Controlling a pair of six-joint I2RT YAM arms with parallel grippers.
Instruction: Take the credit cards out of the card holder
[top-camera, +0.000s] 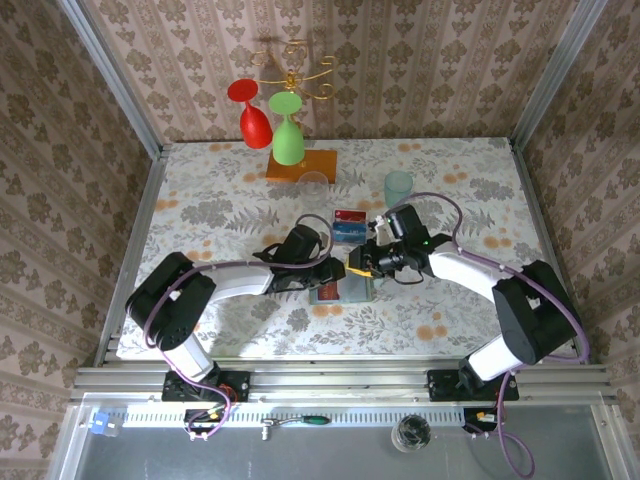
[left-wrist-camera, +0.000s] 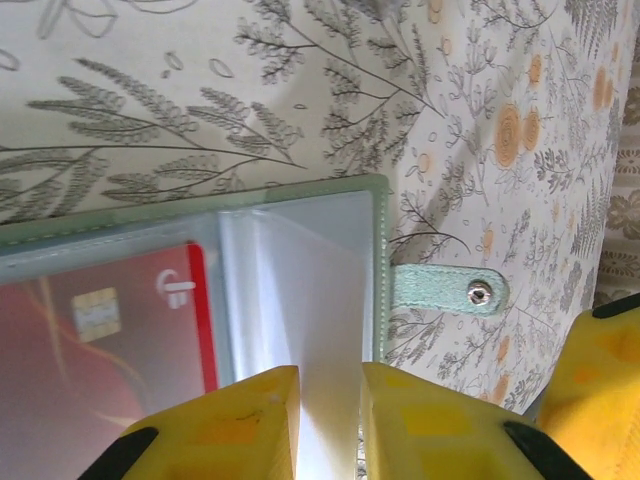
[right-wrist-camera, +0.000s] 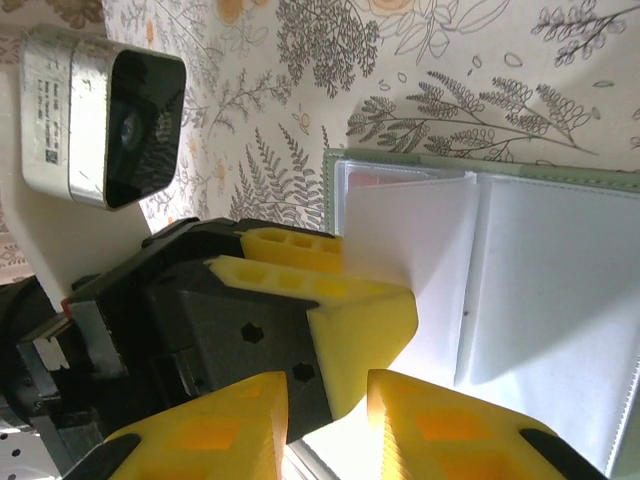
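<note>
Holder (top-camera: 350, 290) lies open on the table (top-camera: 200, 210), left fingers (left-wrist-camera: 240, 420) part open around its clear sleeve (left-wrist-camera: 300, 290) beside the red card (left-wrist-camera: 100, 340); right fingers (right-wrist-camera: 450, 430), grip unclear, should pin it flat.

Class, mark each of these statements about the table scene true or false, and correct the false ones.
1. The card holder is folded shut. False: it lies open.
2. A red card sits inside the holder. True.
3. A clear sleeve passes between the fingers of the left end effector. True.
4. The teal cup lies tipped on its side. False: it stands upright.
5. A blue card lies outside the holder, on the table. True.
</note>
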